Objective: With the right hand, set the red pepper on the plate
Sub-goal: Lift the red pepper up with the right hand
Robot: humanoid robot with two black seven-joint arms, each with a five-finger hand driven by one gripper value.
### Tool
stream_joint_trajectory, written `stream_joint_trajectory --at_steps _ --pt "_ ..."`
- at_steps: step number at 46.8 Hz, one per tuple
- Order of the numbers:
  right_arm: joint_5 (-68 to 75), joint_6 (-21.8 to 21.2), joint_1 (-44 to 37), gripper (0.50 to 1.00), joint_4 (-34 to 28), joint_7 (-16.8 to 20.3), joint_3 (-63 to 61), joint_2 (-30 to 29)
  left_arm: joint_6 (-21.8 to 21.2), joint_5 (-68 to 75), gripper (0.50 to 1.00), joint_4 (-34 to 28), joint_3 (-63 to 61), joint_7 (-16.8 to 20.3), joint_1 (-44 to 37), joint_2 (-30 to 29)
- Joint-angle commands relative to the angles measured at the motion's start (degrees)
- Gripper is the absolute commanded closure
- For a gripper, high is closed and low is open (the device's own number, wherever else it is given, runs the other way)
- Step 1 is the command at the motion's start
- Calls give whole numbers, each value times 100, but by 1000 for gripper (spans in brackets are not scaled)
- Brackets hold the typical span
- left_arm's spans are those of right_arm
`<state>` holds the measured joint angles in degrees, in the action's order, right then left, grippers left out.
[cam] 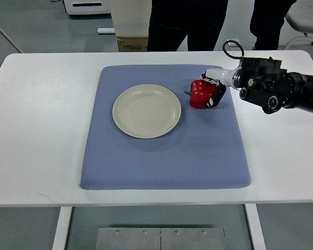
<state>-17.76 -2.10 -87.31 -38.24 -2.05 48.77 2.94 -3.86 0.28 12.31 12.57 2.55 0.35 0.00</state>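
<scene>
Reaching in from the right, the robot's black right hand (215,89) has its fingers wrapped around the glossy red bell pepper (201,95), which shows against the blue quilted mat (161,156) just beside the round cream ceramic plate (146,111) — close to its rim, not on it. Whether the pepper is lifted clear of the mat or resting on it, I cannot tell from here. It looks light and hollow, with firm walls but a waxy, slippery skin, so a grip across the broad lobed body seems safer than the short green stem — that could slip or snap. The white table (41,130) holds nothing else, and two people in dark trousers stand behind it. The left arm is nowhere in sight.
</scene>
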Motion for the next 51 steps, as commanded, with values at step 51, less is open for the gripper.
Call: stream_joint_trajectory --at_steps 51 --pt "106 -713 -1280 1000 -307 389 -579 -294 0 -1 500 0 0 0 0 0"
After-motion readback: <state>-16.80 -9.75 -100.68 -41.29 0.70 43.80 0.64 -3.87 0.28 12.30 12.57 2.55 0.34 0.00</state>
